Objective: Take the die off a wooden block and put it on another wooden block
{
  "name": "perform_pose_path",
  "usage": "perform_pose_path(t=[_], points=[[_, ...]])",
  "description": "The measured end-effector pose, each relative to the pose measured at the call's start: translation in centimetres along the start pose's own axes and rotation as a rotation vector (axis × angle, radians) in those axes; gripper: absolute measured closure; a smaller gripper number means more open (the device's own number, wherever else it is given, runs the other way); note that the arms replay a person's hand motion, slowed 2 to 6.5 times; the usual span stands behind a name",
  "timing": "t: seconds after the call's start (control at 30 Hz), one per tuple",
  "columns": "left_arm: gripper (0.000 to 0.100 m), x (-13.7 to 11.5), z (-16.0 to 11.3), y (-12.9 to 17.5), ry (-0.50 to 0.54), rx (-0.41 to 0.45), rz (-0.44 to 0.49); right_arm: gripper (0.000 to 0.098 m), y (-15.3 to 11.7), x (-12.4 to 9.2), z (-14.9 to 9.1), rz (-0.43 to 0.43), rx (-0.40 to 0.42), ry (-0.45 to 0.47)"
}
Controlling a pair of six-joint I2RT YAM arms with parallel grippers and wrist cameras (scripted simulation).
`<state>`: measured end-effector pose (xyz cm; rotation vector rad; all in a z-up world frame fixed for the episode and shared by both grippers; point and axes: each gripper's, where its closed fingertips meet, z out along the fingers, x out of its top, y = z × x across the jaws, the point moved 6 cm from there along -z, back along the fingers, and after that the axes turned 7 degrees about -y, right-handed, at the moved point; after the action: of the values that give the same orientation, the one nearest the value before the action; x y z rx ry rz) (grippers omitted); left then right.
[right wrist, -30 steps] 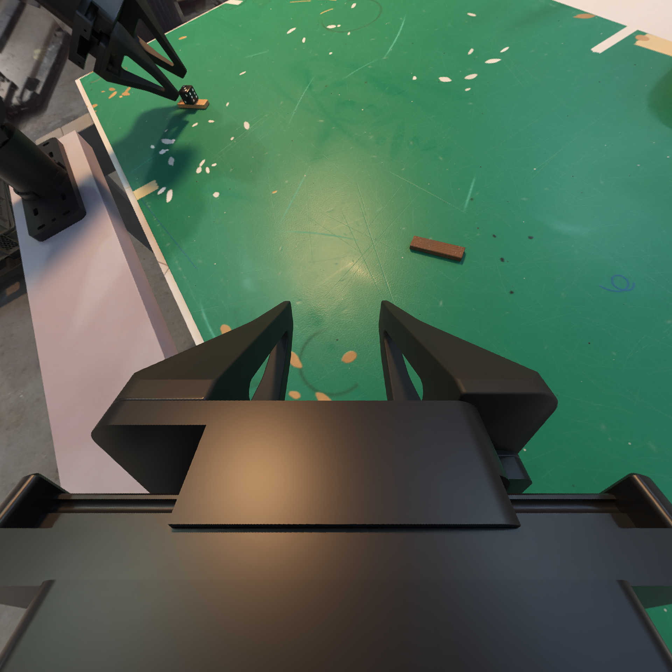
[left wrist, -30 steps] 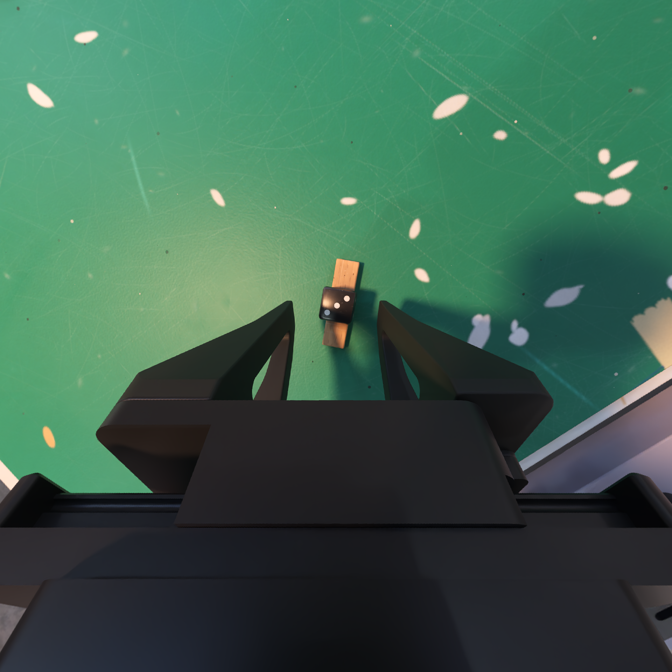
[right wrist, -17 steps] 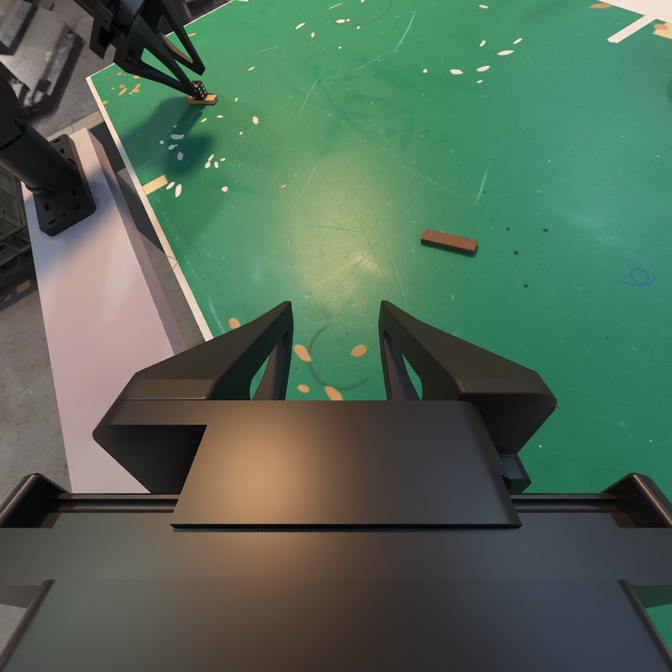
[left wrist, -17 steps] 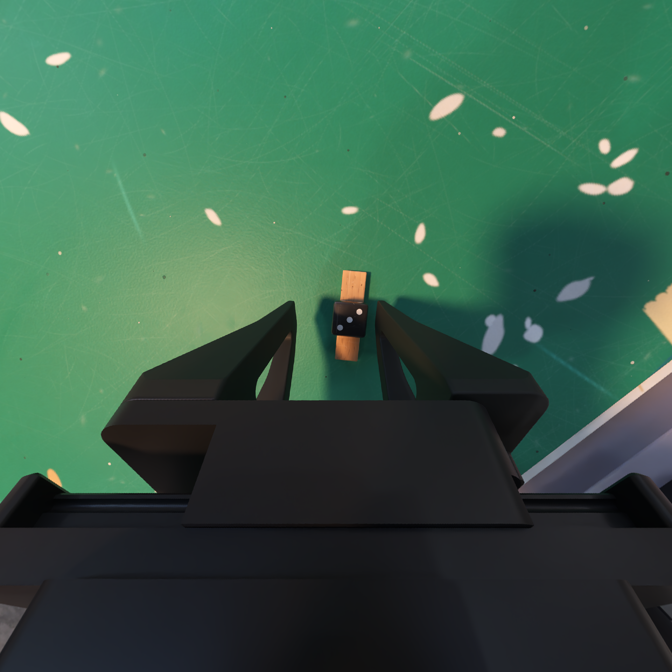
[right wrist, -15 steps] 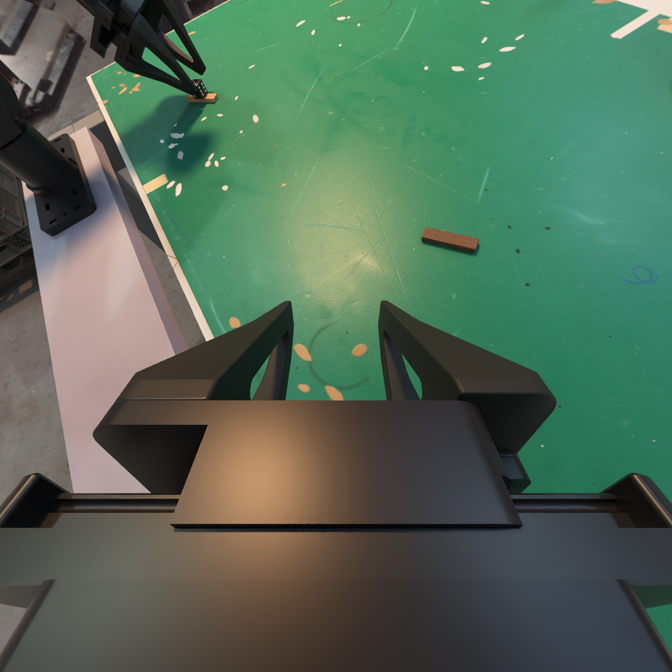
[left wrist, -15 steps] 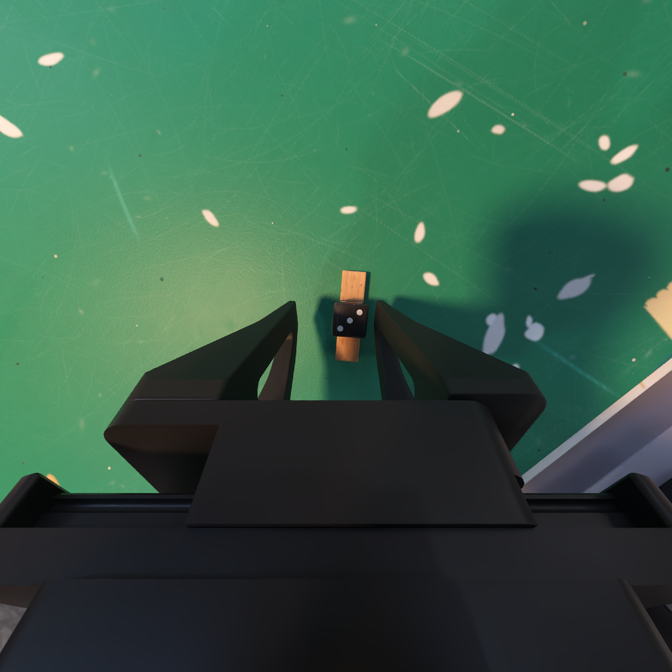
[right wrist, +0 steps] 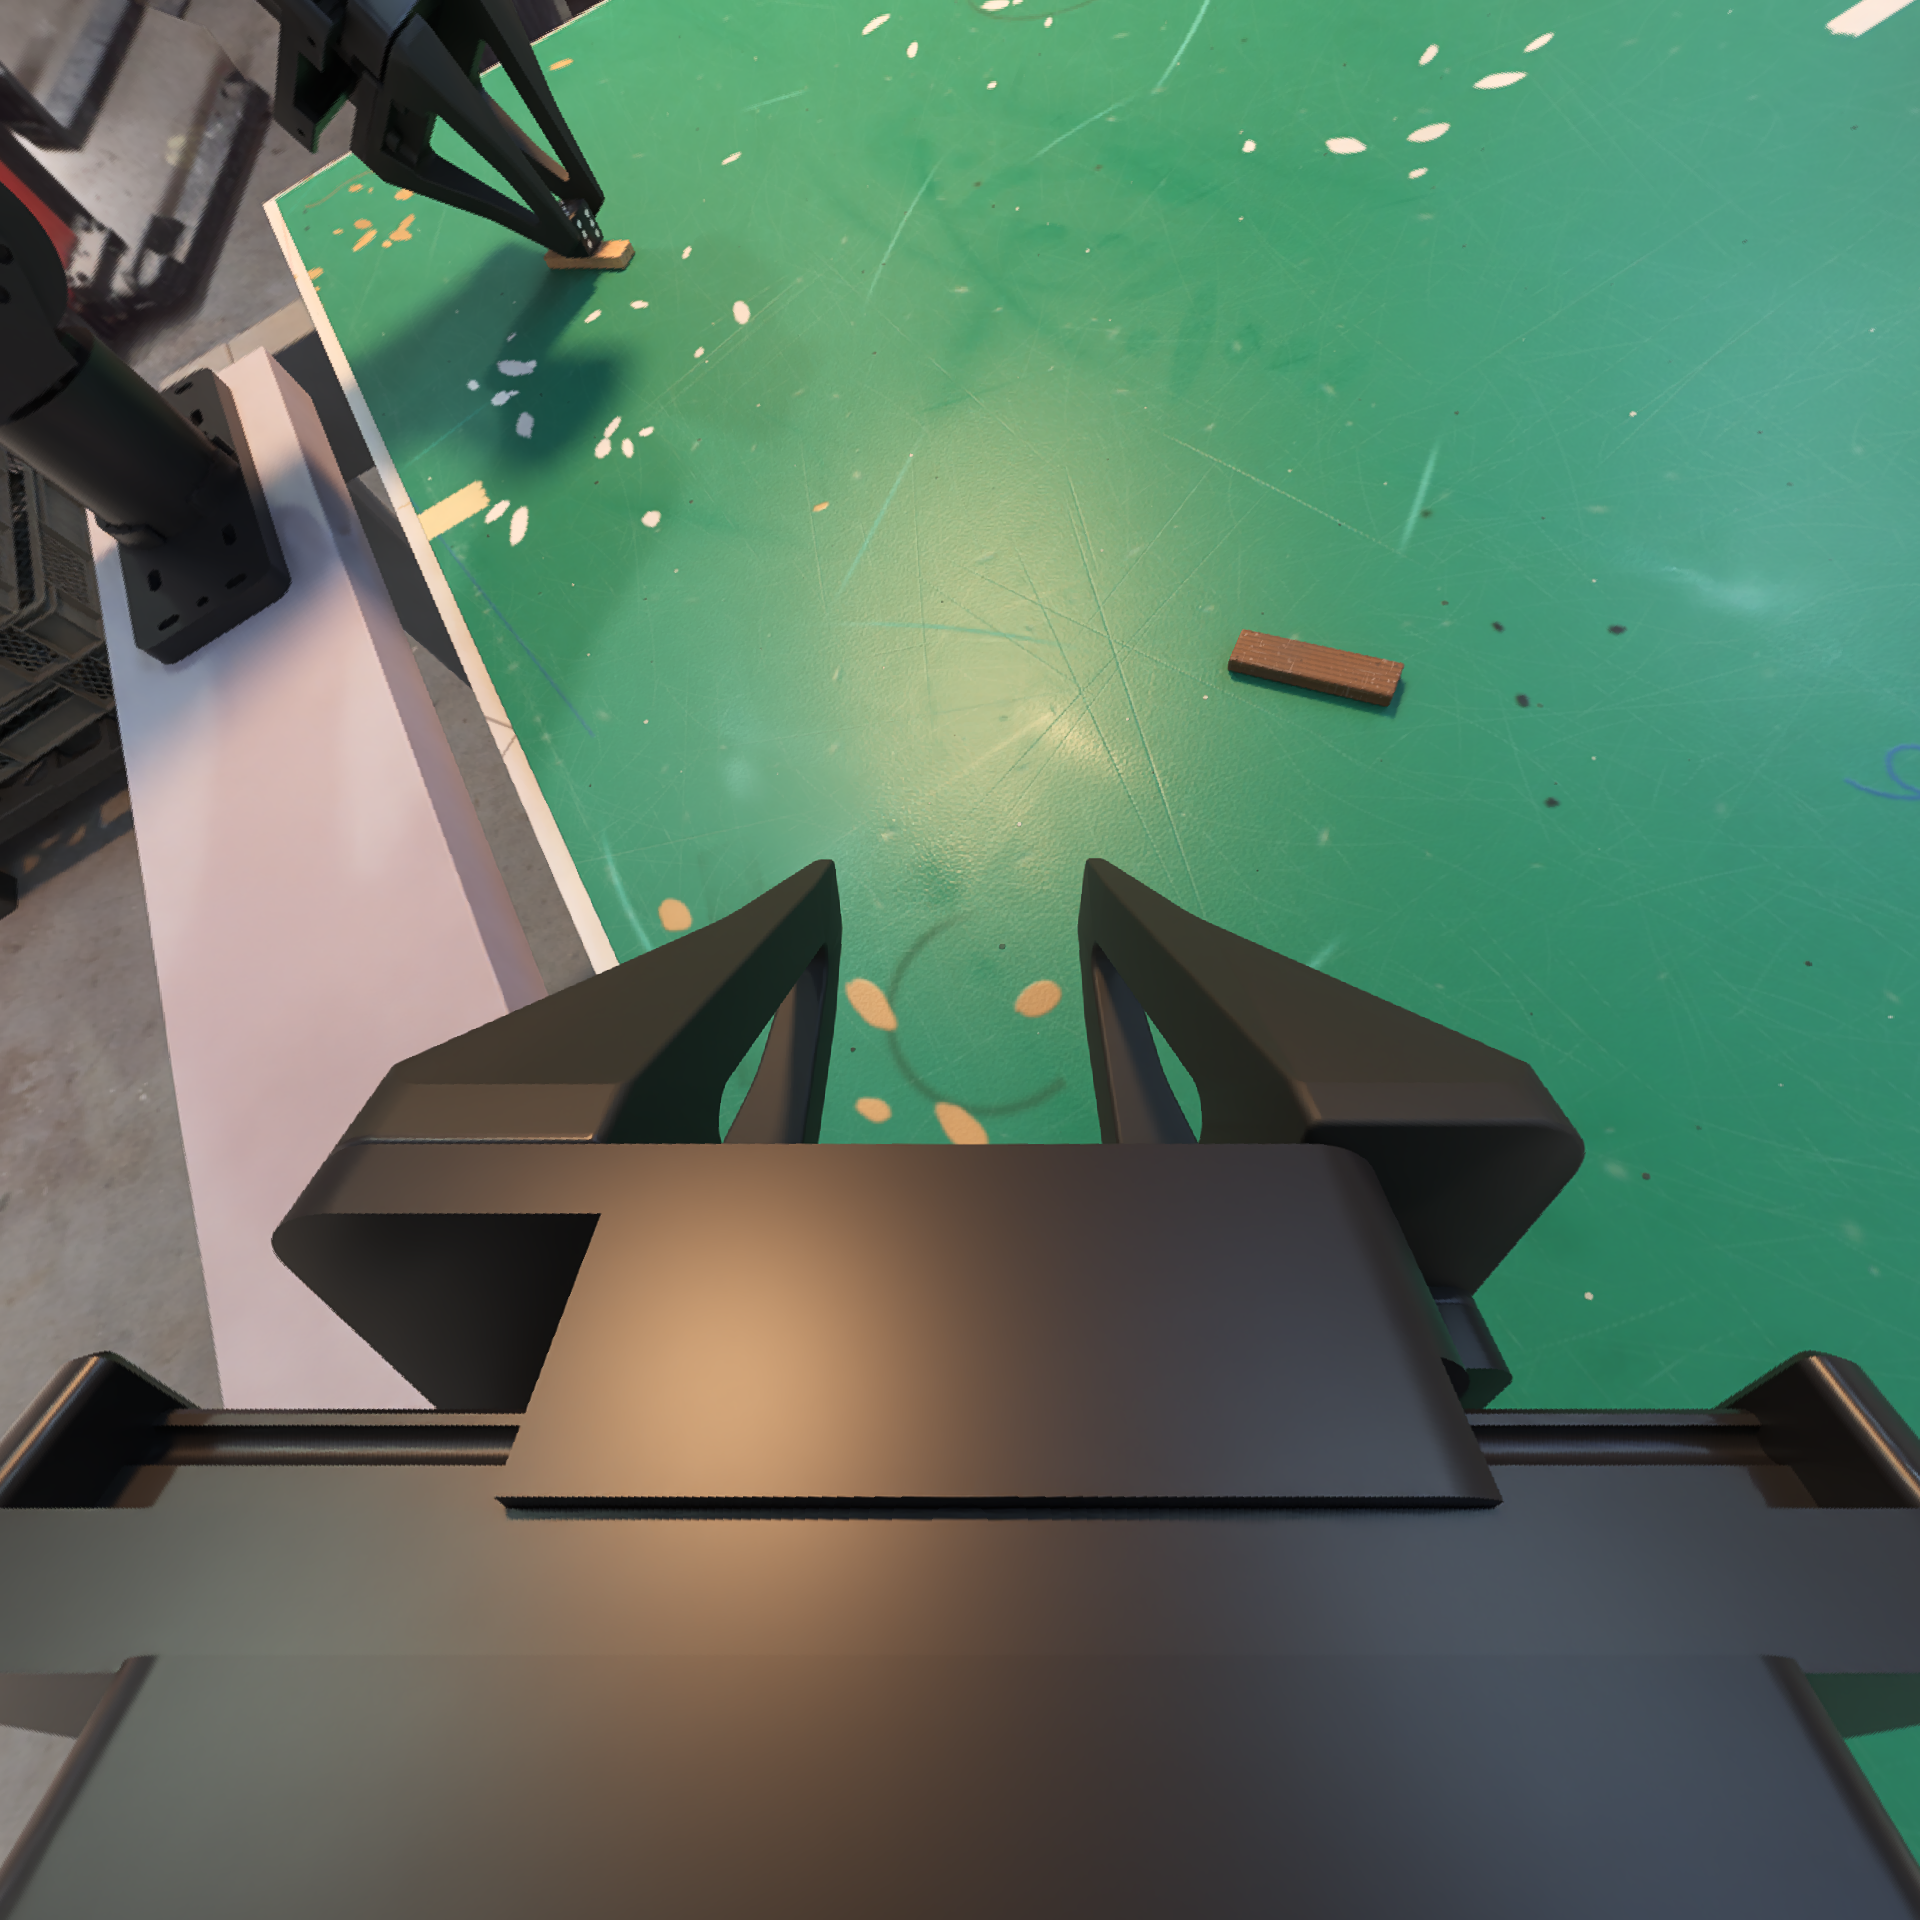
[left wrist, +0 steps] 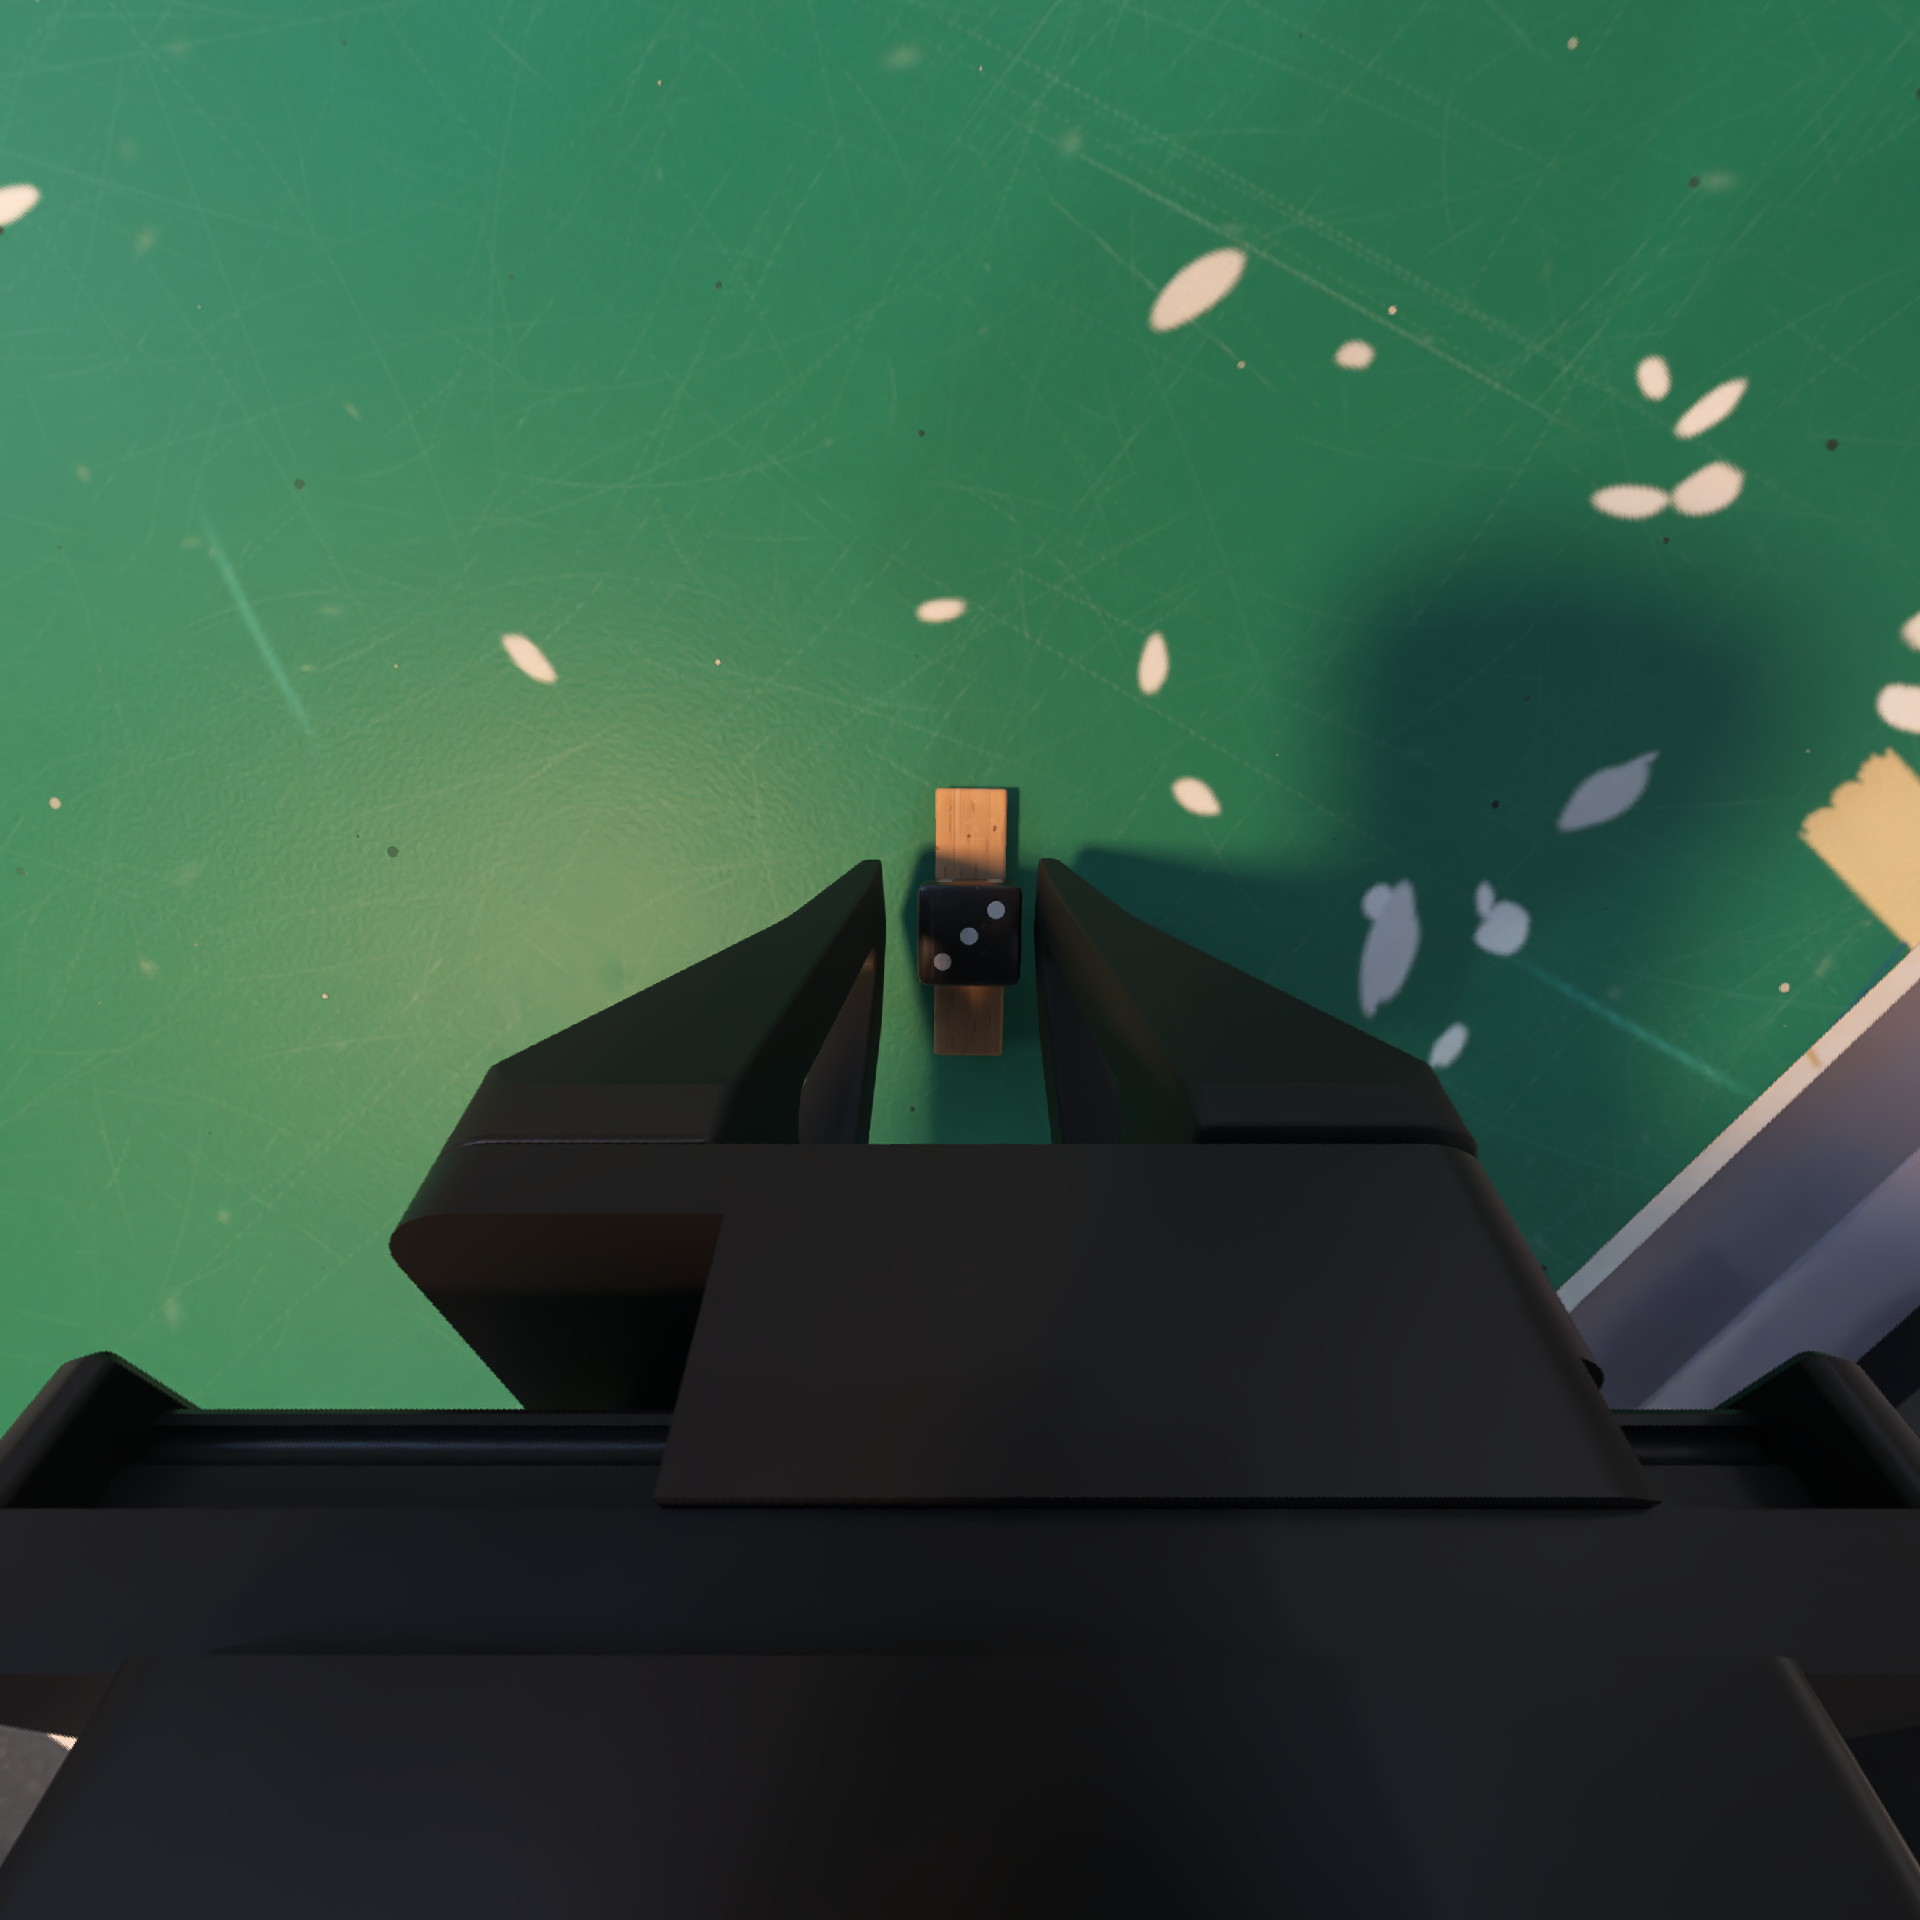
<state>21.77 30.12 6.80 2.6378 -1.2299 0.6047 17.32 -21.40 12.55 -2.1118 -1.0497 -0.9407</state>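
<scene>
A black die [left wrist: 969, 935] with white pips sits on a light wooden block [left wrist: 970, 831] that lies flat on the green mat. My left gripper [left wrist: 960, 868] is down around the die, one finger on each side. The jaws are narrowed, with a thin gap showing on both sides, wider on the left. In the right wrist view the die [right wrist: 582, 220] shows far off between those fingers, on the light block [right wrist: 608, 255]. A dark brown wooden block [right wrist: 1315, 667] lies bare mid-mat. My right gripper [right wrist: 958, 868] is open and empty, above the mat's near edge.
The green mat [right wrist: 1143, 416] is scratched and flecked with pale chips. Its left edge meets a white rail [right wrist: 291, 831] that carries the left arm's black base [right wrist: 177, 520]. A strip of tan tape [left wrist: 1860, 842] lies near the mat's edge, right of the die.
My left gripper has come down over the die and its jaws have narrowed around it. The die and light block have not moved. The right gripper has shifted only slightly.
</scene>
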Motion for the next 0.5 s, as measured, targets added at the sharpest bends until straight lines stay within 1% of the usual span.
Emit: perform_pose_path(t=[0.13,0.5], points=[[0.085,0.08,-0.03,0.05,0.014,-0.008,0.004,0.0592,0.10,-0.06,0.15,0.008,0.008,-0.002],[0.084,-0.02,-0.04,0.18,0.027,-0.004,0.005,0.0606,0.13,-0.27,0.46,0.038,0.046,-0.002]])
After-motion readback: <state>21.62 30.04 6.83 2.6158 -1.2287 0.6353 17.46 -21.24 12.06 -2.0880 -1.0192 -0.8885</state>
